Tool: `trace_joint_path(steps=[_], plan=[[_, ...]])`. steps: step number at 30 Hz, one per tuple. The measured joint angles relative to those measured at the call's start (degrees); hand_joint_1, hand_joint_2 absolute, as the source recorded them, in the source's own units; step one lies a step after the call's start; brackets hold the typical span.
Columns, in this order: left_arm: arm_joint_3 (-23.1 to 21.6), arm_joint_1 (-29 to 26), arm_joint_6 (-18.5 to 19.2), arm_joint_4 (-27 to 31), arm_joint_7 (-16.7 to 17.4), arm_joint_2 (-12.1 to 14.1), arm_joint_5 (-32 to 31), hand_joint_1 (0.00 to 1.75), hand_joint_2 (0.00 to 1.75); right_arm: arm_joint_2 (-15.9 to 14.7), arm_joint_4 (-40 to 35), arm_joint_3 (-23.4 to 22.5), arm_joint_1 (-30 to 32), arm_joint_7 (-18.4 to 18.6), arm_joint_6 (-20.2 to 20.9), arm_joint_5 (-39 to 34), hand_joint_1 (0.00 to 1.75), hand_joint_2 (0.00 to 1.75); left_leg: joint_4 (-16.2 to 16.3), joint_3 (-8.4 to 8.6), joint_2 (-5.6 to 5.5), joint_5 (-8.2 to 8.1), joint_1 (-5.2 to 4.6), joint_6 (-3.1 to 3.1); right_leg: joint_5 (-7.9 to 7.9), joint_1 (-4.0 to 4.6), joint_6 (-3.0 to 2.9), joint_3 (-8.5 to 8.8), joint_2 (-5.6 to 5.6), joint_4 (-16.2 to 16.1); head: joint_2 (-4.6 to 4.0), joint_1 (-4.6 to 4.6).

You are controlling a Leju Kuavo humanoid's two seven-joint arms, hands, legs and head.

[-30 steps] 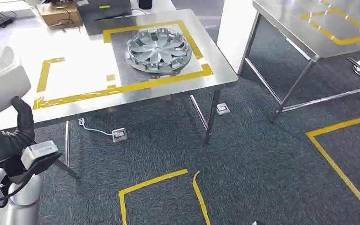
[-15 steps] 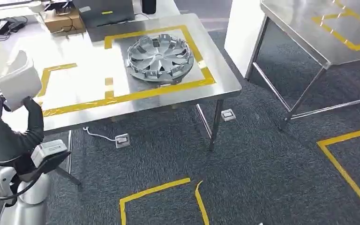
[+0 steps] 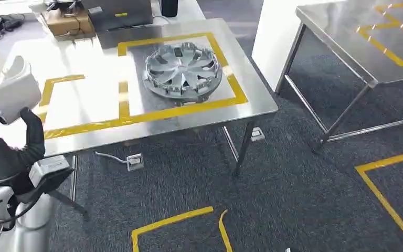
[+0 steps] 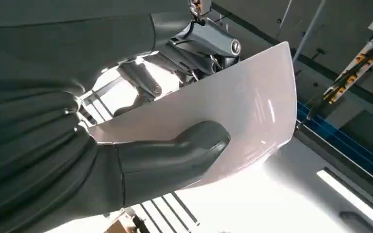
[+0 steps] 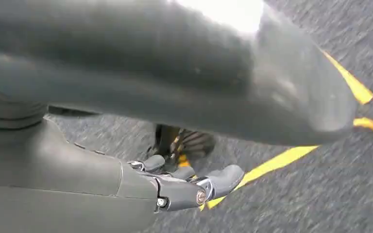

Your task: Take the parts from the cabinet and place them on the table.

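Cardboard box (image 3: 67, 22) at tabletop's far edge; we cannot tell contents. Our left hand (image 3: 8, 142) grips white part (image 3: 13, 90): thumb pressed on one face, dark fingers (image 4: 145, 87) behind other face, part raised beside tabletop's left end. Our right hand (image 5: 189, 187) holds nothing, fingers loosely curled above floor. Silver hubcap (image 3: 182, 71) lies on steel tabletop (image 3: 199, 118) inside yellow tape frame (image 3: 136, 116). Second steel table (image 3: 346, 52) stands well apart to right. Grey carpet (image 3: 273, 199) carries yellow tape outlines.
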State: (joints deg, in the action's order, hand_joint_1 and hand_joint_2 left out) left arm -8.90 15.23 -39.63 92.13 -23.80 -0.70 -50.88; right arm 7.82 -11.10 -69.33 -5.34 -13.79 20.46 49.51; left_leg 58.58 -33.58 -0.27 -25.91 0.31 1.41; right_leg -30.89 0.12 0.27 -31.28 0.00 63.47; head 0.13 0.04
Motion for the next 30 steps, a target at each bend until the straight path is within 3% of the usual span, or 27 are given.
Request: trace_joint_path(steps=[1,3,4,5,6,8,9,10,11,13,14,15,16,18,19,20,22,23,24,25,26,27,30], plan=[[0.0,0.07,-0.04,0.05,-0.02,-0.09,-0.09,1.75,1.75,0.0,0.0,0.0,-0.03,0.0,0.0,0.11,0.0,0.0,0.01,0.11,-0.01,-0.23,-0.01,0.23,-1.12,-0.15,0.37,-2.74,0.02,4.13,0.0,0.11],[0.0,-0.06,-0.04,0.18,0.04,-0.2,-0.37,1.75,1.75,0.0,0.0,0.02,-0.02,0.07,0.02,0.35,0.0,0.0,0.05,0.43,-0.18,-0.9,-0.04,0.36,-4.91,-0.33,0.95,-8.24,0.01,11.57,0.0,0.2],[0.0,-0.09,-0.11,0.18,0.18,-0.2,-0.84,1.75,1.75,0.0,0.0,0.02,0.05,0.09,0.0,0.37,0.0,0.0,0.07,0.78,-0.34,-1.3,-0.03,0.28,-5.54,-0.43,1.07,-9.93,0.01,12.87,0.0,0.18],[0.11,-0.12,-0.2,0.33,0.33,-0.24,-2.18,1.75,1.75,0.0,0.0,0.02,0.08,0.11,-0.09,0.37,0.0,0.0,0.07,1.28,-0.51,-1.73,-0.01,0.17,-4.68,-0.55,1.1,-10.28,-0.01,11.73,0.0,0.18],[0.24,-0.17,-0.2,0.52,0.31,-0.35,-3.59,1.75,1.75,0.0,0.0,0.02,0.14,0.09,-0.09,0.37,0.0,0.0,0.08,1.94,-0.61,-2.24,-0.01,0.01,-2.49,-0.61,1.05,-9.64,-0.01,8.56,0.0,0.24],[1.36,-0.2,-0.22,1.23,-0.68,-1.32,-7.18,1.75,1.75,-0.02,0.0,0.02,0.14,0.11,-0.15,0.42,0.0,0.0,0.05,3.44,-0.64,-3.42,-0.01,-0.37,5.23,-0.57,0.48,-6.25,0.0,-1.81,0.0,0.29],[2.12,-0.17,-0.24,1.31,-1.16,-1.86,-8.61,1.75,1.75,-0.02,0.0,0.02,0.27,0.16,-0.28,0.42,0.0,0.0,0.27,3.56,-0.65,-3.9,-0.13,-0.6,7.35,-0.38,0.09,-5.98,0.03,-4.4,0.0,0.29],[2.78,-0.28,-0.31,1.44,-1.53,-2.36,-9.97,1.75,1.75,-0.02,0.0,0.02,0.11,0.4,-0.35,0.48,0.0,0.0,0.15,3.66,-0.84,-4.21,-0.23,-1.04,4.64,-0.1,-0.13,-6.03,-0.04,-4.22,0.0,0.33],[3.52,-0.32,-0.33,1.77,-1.68,-2.8,-11.37,1.75,1.75,-0.02,0.0,0.02,-0.05,0.48,-0.35,0.48,0.0,0.0,-0.13,3.64,-0.81,-4.59,-0.19,-1.46,5.62,0.07,-0.46,-5.58,-0.02,-4.33,0.0,0.24],[5.42,-0.43,-0.35,2.39,-2.45,-3.85,-13.93,1.75,1.75,-0.02,0.0,0.02,0.07,0.77,-0.44,0.48,0.0,0.0,0.47,4.68,-0.84,-4.33,-0.28,-2.23,5.73,-0.15,-1.29,-4.63,-0.06,-4.84,0.0,0.24],[6.45,-0.4,-0.35,2.84,-3.13,-4.35,-15.02,1.75,1.75,0.18,0.0,0.02,0.02,0.9,-0.53,0.48,0.0,0.0,1.28,4.35,-0.6,-4.7,-0.11,-2.38,5.75,-0.43,-1.64,-3.86,-0.03,-5.1,0.0,0.22],[7.52,-0.34,-0.37,3.06,-3.94,-4.97,-15.52,1.75,1.75,0.15,0.0,0.02,-0.06,0.92,-0.61,0.48,0.0,0.0,3.87,3.15,-0.38,-4.76,-0.14,-2.58,5.39,-0.5,-2.13,-3.27,-0.03,-5.1,0.0,0.02],[8.45,-0.39,-0.37,3.1,-4.31,-5.4,-15.87,1.75,1.75,0.15,0.0,0.02,-0.19,0.92,-0.63,0.48,0.0,0.0,7.52,0.93,-0.32,-5.6,-0.08,-2.9,4.98,-0.51,-2.44,-2.99,-0.02,-5.1,0.0,-0.02],[9.9,-0.93,-0.37,3.02,-4.42,-5.86,-16.43,1.75,1.75,0.15,0.0,0.02,-0.35,0.92,-0.61,0.46,0.0,0.0,15.04,-4.36,-0.26,-9.34,0.21,-3.44,4.12,-0.49,-2.5,-2.28,0.02,-5.1,0.0,0.0],[10.34,-1.32,-0.37,2.95,-4.35,-6.04,-16.86,1.75,1.75,0.15,0.0,0.02,-0.3,0.94,-0.59,0.48,0.0,0.0,17.06,-6.24,-0.25,-10.14,0.24,-3.53,3.63,-0.49,-2.41,-1.78,0.07,-5.09,0.0,-0.06],[10.71,-1.55,-0.37,2.86,-4.17,-6.34,-17.31,1.75,1.75,0.15,0.0,0.0,-0.24,1.01,-0.5,0.48,0.0,0.0,16.5,-6.85,-0.2,-9.11,0.27,-3.59,3.15,-0.51,-2.29,-1.14,0.1,-5.06,0.0,-0.06],[11.39,-1.56,-0.37,2.86,-3.85,-6.84,-17.99,1.75,1.75,0.2,0.0,0.0,-0.19,1.16,-0.35,0.5,0.0,0.0,10.91,-5.42,-0.03,-4.53,0.31,-3.57,2.23,-0.55,-2.08,0.1,0.1,-5.01,0.0,-0.04],[11.77,-1.56,-0.37,2.91,-3.5,-7.12,-18.35,1.75,1.75,0.33,0.0,0.0,-0.22,1.16,-0.33,0.59,0.0,0.0,4.16,-3.07,0.09,0.05,0.34,-3.46,1.43,-0.63,-1.86,1.19,0.08,-4.98,0.0,-0.04],[12.02,-1.59,-0.37,2.91,-3.41,-7.17,-18.49,1.75,1.75,0.33,0.0,0.02,-0.21,1.18,-0.31,0.68,0.0,0.0,0.99,-2.11,0.28,1.68,0.32,-3.31,0.88,-0.66,-1.59,1.49,0.02,-5.03,0.0,0.0],[12.18,-1.68,-0.37,2.8,-3.3,-7.19,-18.56,1.75,1.75,0.33,0.0,0.02,-0.31,1.2,-0.31,0.7,0.0,0.0,1.21,-2.38,0.34,-0.21,-0.05,-3.05,0.73,-0.58,-1.34,1.94,0.08,-5.02,0.0,-0.04],[12.44,-1.71,-0.37,2.82,-3.23,-7.37,-18.65,1.75,1.75,0.31,0.0,0.02,-0.47,1.25,-0.31,0.7,0.0,0.0,1.07,-1.88,0.5,-0.47,-0.11,-2.11,0.33,-0.5,-0.73,1.62,0.1,-5.02,0.0,-0.41],[12.63,-1.95,-0.37,2.84,-3.19,-7.61,-18.75,1.75,1.75,0.31,0.0,0.02,-0.4,1.29,-0.31,0.72,0.0,0.0,1.06,-2.06,0.35,0.29,-0.13,-1.7,0.14,-0.47,-0.36,2.06,0.03,-5.01,0.0,-0.21],[13.03,-1.95,-0.37,2.97,-3.06,-7.96,-18.58,1.75,1.75,0.26,0.0,0.02,-0.47,1.31,-0.81,1.05,0.0,0.0,0.77,-0.76,0.05,-0.48,0.16,-0.62,-0.28,-0.48,0.29,2.1,0.02,-3.76,0.0,-0.13]])
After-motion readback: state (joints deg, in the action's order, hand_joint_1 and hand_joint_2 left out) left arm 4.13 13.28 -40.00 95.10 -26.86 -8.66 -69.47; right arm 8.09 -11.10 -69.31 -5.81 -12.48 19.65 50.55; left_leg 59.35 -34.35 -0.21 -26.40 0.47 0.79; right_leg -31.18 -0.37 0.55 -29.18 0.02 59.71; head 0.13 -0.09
